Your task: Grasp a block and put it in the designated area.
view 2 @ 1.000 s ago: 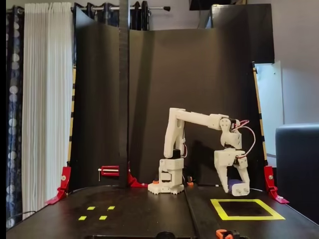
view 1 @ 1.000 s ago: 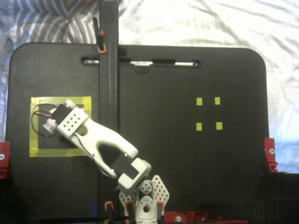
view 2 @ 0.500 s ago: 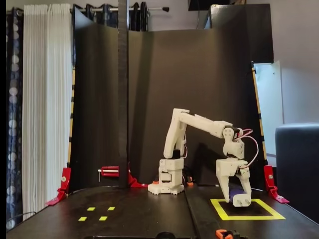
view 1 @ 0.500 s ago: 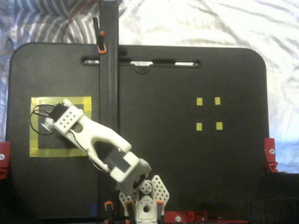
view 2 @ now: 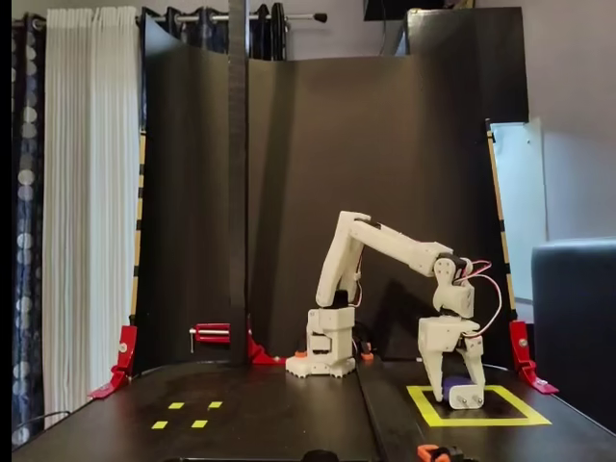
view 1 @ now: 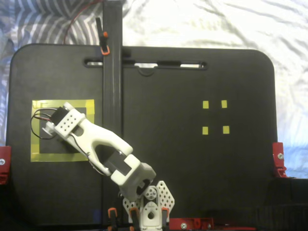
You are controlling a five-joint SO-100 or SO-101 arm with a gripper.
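1. In the side fixed view, a white curtain [view 2: 77, 202] hangs at the left of the room, beside tall black backdrop panels [view 2: 327, 183] that stand behind the table [view 2: 269, 414].
2. In the top fixed view, the table [view 1: 192, 183] is a black board lying on a rumpled white and grey-striped bed sheet [view 1: 216, 21], with red clamps [view 1: 278, 159] at its edges and a black bar lying flat across it, clamped near the far edge.
3. The designated area [view 1: 36, 130] lies at the left in the top view and at the right in the side view [view 2: 481, 420].
4. The four small yellow tape squares [view 1: 215, 117] sit well apart from it, on the opposite side of the table [view 2: 186, 413].
5. The white arm [view 1: 103, 147] reaches from its base [view 1: 149, 207] at the near edge over the taped square.
6. In the side view the gripper [view 2: 456, 393] points down with its fingers [view 2: 469, 395] at the black surface inside the square.
7. The block [view 2: 452, 384] shows as a dark-blue patch between the fingers, low over the square; the fingers appear closed on it, though the view is small.
8. Compared with a second ago, the arm has folded lower and the gripper has come down from above the table into the square.
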